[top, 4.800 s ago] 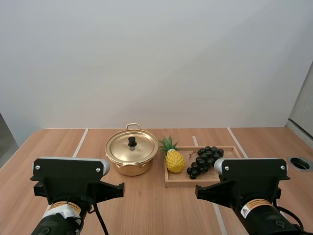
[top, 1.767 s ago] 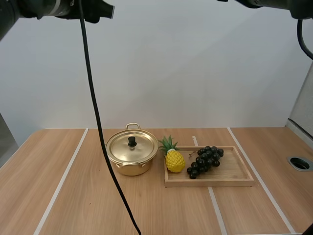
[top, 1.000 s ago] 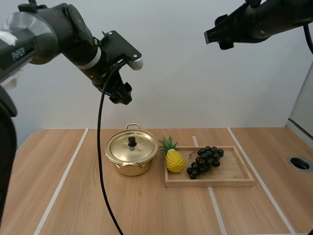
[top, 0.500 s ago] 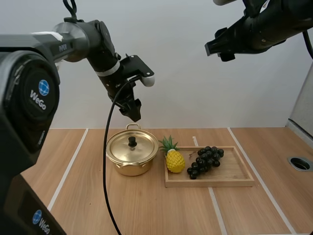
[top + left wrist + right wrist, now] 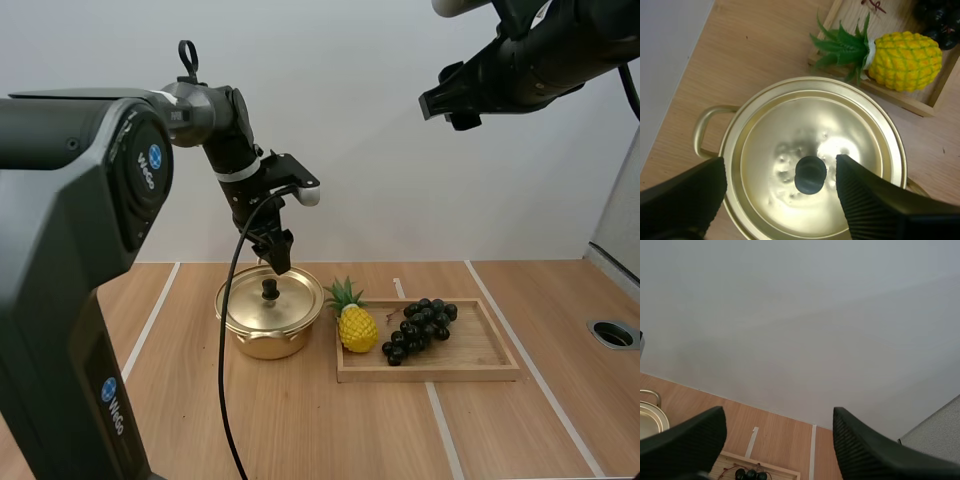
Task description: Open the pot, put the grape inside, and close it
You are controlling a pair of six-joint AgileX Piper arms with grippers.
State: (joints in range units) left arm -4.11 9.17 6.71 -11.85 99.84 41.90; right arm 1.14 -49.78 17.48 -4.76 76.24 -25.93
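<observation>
Wooden table point(image 5: 300, 430) w/ a wooden tray point(image 5: 480, 362) right of centre. Gold pot point(image 5: 268, 342) sits just beside the tray's left end, lid point(image 5: 250, 300) on & seated. On the tray: a toy pineapple point(image 5: 357, 328) at the end nearest the pot, and the grapes point(image 5: 420, 325) next to it, approx mid-tray. Left gripper point(image 5: 281, 257) hangs right over the lid, fingers point(image 5: 690, 195) spread wide either side of the black knob point(image 5: 810, 175), nothing btw them, tips above the knob and not touching as far as I can see. Right gripper point(image 5: 777, 420) is up high, well apart from the tray, jaws open & empty. So step 1, opening the pot, is in hand, at approach only. Next, I'd say: drop straight down till the tips bracket the knob, pinch it centred, then lift the lid clear w/o dragging the pot.
</observation>
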